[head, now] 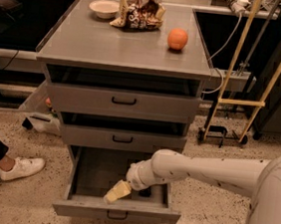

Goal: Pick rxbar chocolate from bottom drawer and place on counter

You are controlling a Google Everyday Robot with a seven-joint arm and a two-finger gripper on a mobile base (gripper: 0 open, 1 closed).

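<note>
One open bottom drawer point(115, 212), jaws inside.

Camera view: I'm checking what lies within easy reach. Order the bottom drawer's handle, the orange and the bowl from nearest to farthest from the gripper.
The gripper is inside the open bottom drawer.
1. handle of that drawer, just in front.
2. orange, right side of the counter.
3. bowl, back left corner.

Grey counter point(88, 38), carrying bowl point(104, 7), snack bag point(139, 14), orange point(177, 39), hand point(114, 194) over bottom drawer point(115, 212)
</note>
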